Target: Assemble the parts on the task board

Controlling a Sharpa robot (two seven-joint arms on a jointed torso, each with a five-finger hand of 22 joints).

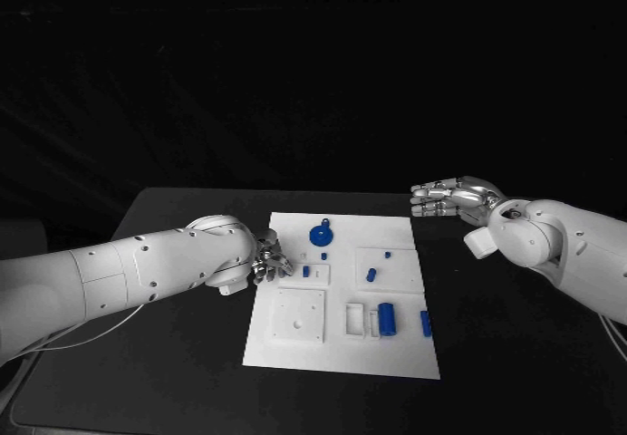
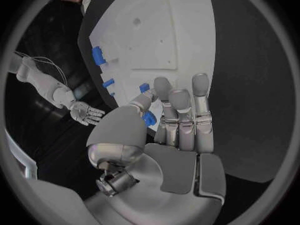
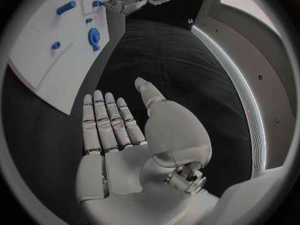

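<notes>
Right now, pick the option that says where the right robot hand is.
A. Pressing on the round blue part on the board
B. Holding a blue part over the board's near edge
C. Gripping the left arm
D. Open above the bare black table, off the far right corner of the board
D: the right robot hand holds nothing, fingers spread over the black table, beyond the task board's far right corner.

A robotics lab bench: a black table (image 1: 183, 362) bearing a white task board (image 1: 342, 358), darkness around.
</notes>
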